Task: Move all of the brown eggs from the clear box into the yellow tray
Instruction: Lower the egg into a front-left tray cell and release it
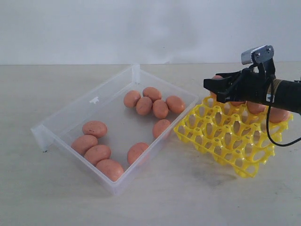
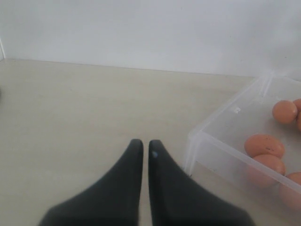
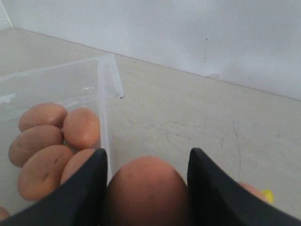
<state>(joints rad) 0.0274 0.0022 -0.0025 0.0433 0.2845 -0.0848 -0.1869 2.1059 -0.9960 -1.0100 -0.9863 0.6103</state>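
My right gripper (image 1: 212,85) hovers over the far left corner of the yellow tray (image 1: 221,137). It is shut on one brown egg (image 3: 146,188), which fills the gap between the two black fingers (image 3: 89,188). Three eggs (image 1: 256,108) sit in the tray's far cells, partly hidden behind the arm. Several brown eggs (image 1: 144,105) lie in two loose groups inside the clear box (image 1: 80,104). My left gripper (image 2: 142,142) does not show in the exterior view. In its wrist view it is shut, empty, over bare table beside the box's corner (image 2: 197,141).
The tray stands tilted just right of the box, its near left corner almost touching the box wall. A pale wall (image 1: 150,28) closes off the back of the table. A black cable (image 1: 270,127) loops down from the right arm over the tray.
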